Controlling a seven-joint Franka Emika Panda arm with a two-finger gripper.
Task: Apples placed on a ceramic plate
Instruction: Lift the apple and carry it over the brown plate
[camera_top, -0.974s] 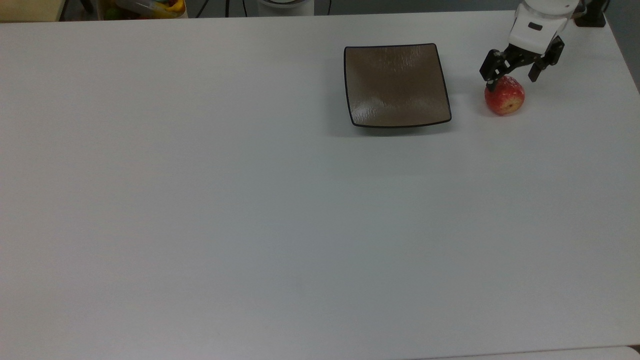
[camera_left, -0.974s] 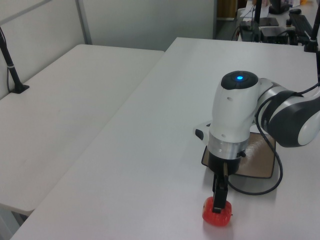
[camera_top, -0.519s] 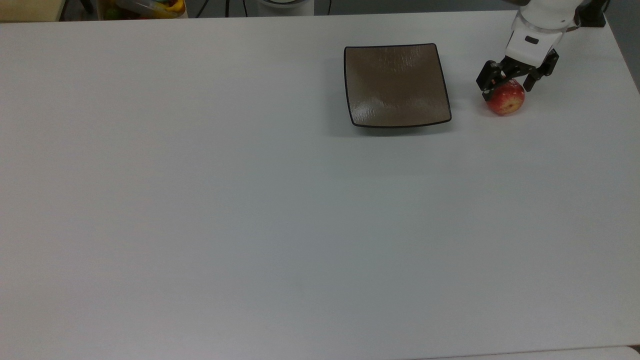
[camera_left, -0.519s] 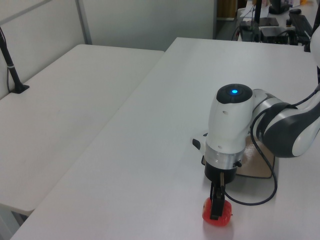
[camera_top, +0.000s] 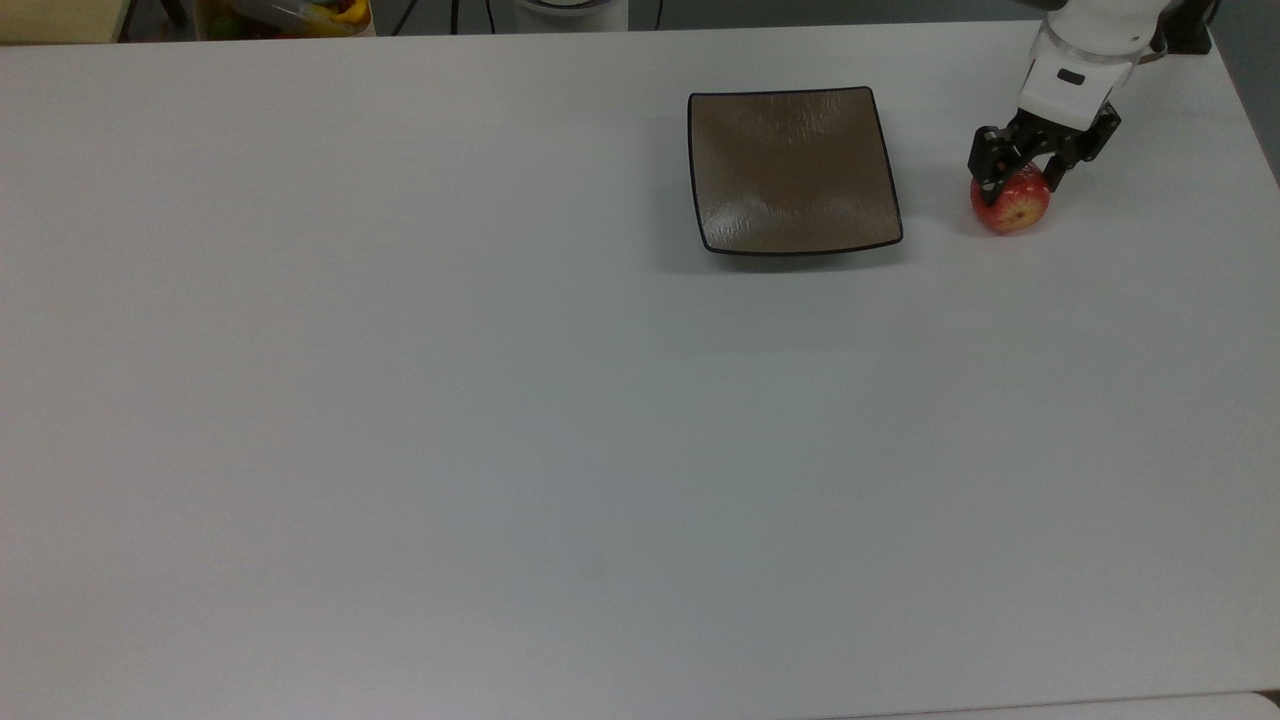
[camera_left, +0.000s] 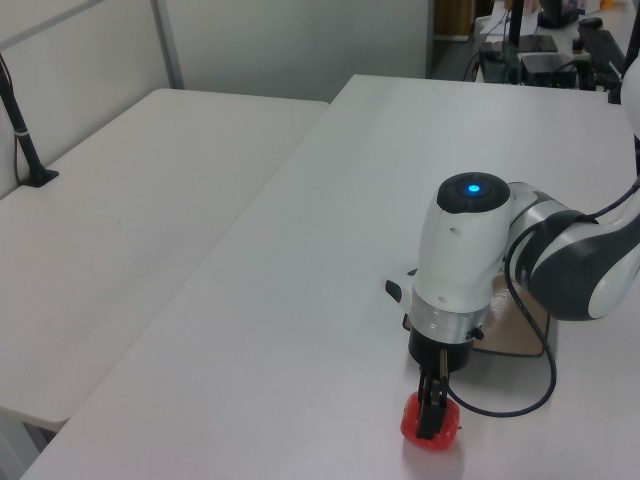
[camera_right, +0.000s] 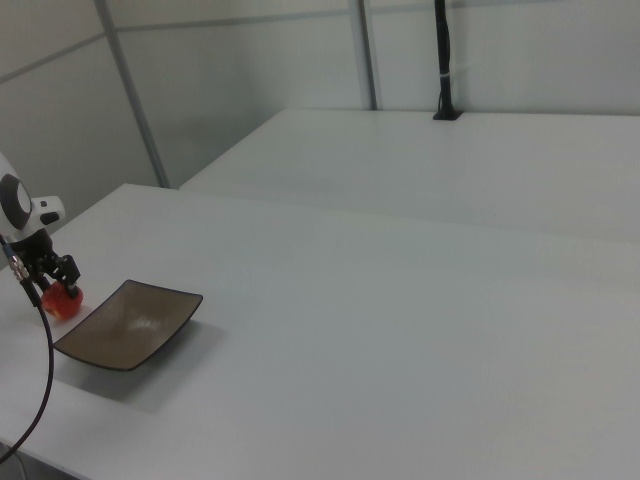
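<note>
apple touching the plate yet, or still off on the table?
Apart. The top view shows the apple on the white table to the top view's right of the ceramic plate, with bare tabletop between them.

I see one white surface (camera_top: 500, 400) carrying two items. The ceramic plate (camera_top: 793, 168), square and brown-grey with a thin dark rim, sits flat on it toward the far edge in the top view. The apple (camera_top: 1011, 203), small and red with a yellowish patch, lies near the plate on the top view's right, apart from its rim. In the right view, apple (camera_right: 62, 300) and plate (camera_right: 128, 324) sit at the surface's near-left corner.
</note>
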